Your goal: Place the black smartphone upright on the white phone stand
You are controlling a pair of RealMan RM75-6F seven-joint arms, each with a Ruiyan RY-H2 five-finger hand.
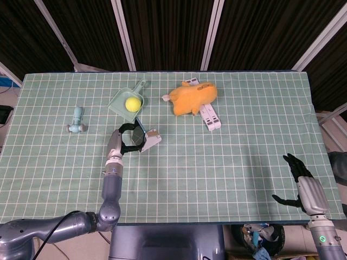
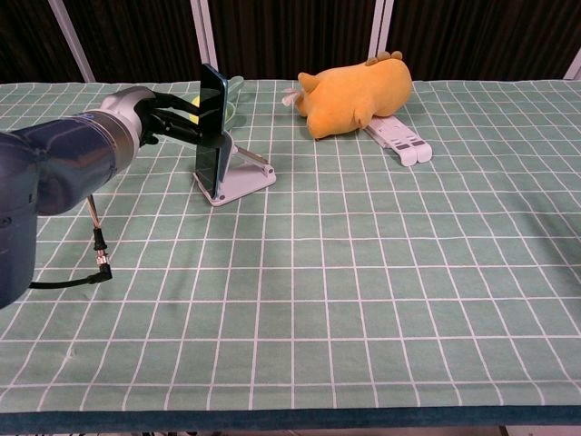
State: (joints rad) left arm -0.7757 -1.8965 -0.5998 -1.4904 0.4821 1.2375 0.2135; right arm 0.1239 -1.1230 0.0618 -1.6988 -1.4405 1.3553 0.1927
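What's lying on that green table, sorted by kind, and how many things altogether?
Phones: 1, black smartphone
Stands: 2, white phone stand, folded white stand
Toys: 2, orange plush, yellow ball
Scoops: 1, green scoop
Small blue object: 1
Total: 7

plush toy [image 1: 193,98], dustpan [image 1: 127,101] holding ball [image 1: 132,103]

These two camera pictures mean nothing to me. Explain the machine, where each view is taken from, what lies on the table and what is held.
It is a two-armed robot with finger hands. The head view looks down on the table; the chest view looks across it. The left hand grips a black smartphone standing on a white phone stand. The right hand hangs open at the table's near edge, holding nothing. On the green cloth also lie an orange plush toy, a second white stand, a scoop with a yellow ball, and a small blue object.
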